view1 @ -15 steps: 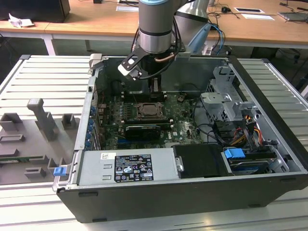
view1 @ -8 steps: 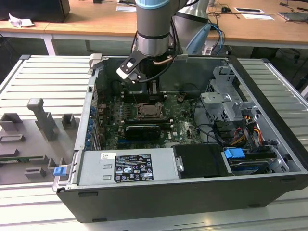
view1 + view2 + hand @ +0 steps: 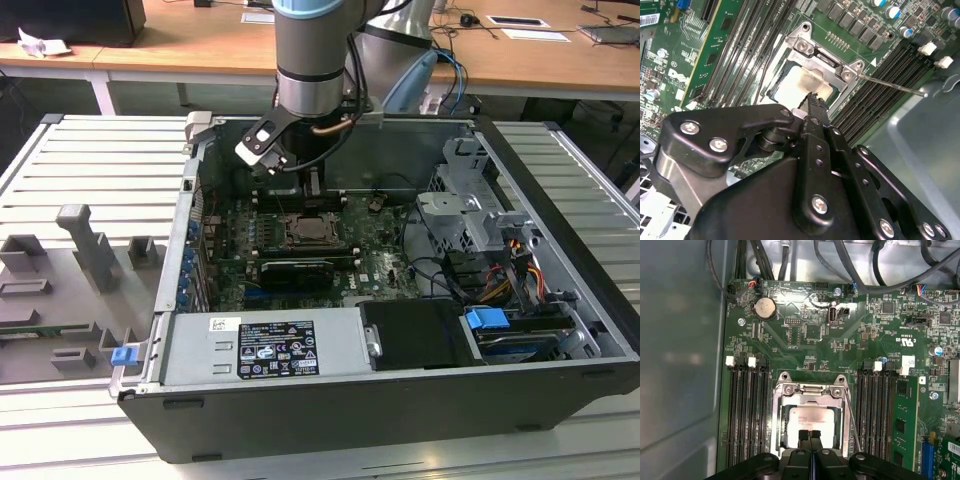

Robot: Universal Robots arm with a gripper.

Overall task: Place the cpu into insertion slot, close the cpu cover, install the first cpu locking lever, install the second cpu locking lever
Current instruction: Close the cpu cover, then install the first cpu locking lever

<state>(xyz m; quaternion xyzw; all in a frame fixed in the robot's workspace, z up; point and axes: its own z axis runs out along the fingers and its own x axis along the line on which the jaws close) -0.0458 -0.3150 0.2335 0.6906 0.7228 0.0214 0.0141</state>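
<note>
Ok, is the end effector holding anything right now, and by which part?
Nothing. The end effector is shut and empty, its tips over the cpu, which lies framed by the cpu cover.

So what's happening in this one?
One robot arm reaches into an open computer case. The cpu sits in the insertion slot, with the cpu cover down over it. The shut gripper is at the cover's edge. A thin locking lever sticks out beside the socket, apparently unlatched.

Pale tan-silver chip [image 3: 807, 421] inside silver-grey metal frame [image 3: 811, 389]. Green circuit board [image 3: 805, 352], speckled with small black parts. Black gripper [image 3: 810, 433], silver screws. Black computer case [image 3: 400, 425], blue clip [image 3: 123, 355], pale grey ribbed table [image 3: 90, 155].
</note>
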